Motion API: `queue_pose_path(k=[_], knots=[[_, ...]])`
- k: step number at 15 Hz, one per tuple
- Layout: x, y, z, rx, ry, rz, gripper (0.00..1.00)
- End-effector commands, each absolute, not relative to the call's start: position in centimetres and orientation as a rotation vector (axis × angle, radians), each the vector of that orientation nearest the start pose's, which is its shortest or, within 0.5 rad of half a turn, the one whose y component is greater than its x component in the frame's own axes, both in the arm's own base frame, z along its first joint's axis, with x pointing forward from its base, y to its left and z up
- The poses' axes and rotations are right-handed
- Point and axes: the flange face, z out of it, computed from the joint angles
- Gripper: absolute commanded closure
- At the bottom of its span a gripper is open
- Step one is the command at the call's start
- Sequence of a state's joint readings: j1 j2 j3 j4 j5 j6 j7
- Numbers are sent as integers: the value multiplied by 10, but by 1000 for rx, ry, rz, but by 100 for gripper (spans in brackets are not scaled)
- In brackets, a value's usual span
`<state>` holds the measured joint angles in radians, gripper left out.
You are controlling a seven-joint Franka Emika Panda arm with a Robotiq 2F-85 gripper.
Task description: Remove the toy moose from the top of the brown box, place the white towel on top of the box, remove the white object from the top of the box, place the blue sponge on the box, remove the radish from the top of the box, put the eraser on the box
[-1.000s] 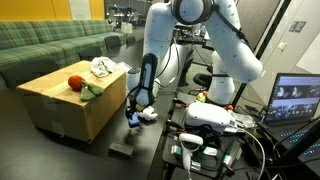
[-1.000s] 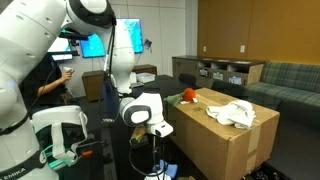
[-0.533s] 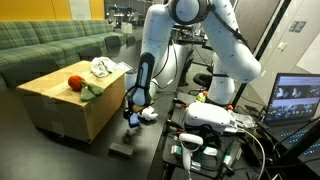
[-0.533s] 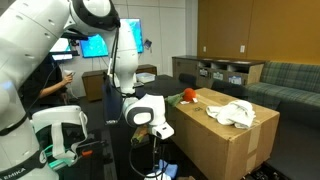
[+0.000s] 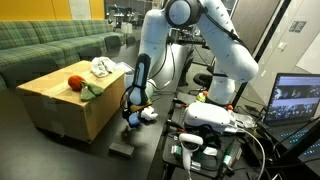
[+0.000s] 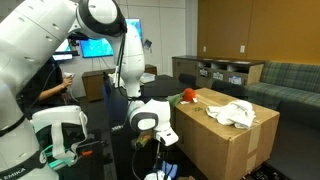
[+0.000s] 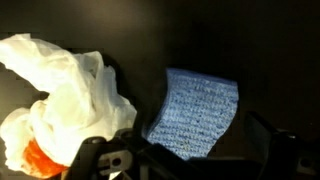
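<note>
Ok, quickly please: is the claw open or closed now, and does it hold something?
Claw: open, holding nothing; it hangs over the blue sponge.

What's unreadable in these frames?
- Gripper contact with the blue sponge: tiny in both exterior views; tips dark in the wrist view.
- Orange item: wrist view, blurred, partly covered by the white object.
- Dark block on table: exterior view, too small to identify.
</note>
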<state>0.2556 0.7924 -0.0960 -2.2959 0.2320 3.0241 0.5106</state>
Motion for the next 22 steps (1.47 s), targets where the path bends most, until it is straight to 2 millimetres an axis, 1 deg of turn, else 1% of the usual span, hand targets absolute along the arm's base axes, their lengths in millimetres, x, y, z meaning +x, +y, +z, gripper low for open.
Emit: queue_pose_path(k=[1,7,10,11,12,13,14,15,17,18,19,20,21,22], knots=[[476,43,-4,-3045,912,52,0],[484,34,-23,-3016,937,85,0],[486,34,-26,-3008,929,96,0],[486,34,-26,-3011,921,99,3],[486,35,-25,-3012,916,96,11],[486,36,-22,-3015,904,94,14],[485,37,-18,-3020,893,88,20],[486,39,-15,-3023,881,79,27],[483,41,-10,-3033,852,76,27],[482,43,-7,-3038,830,78,32],[480,45,-4,-3047,811,80,32],[478,48,0,-3056,785,84,42],[477,50,3,-3060,766,82,58],[474,53,7,-3066,736,93,61]])
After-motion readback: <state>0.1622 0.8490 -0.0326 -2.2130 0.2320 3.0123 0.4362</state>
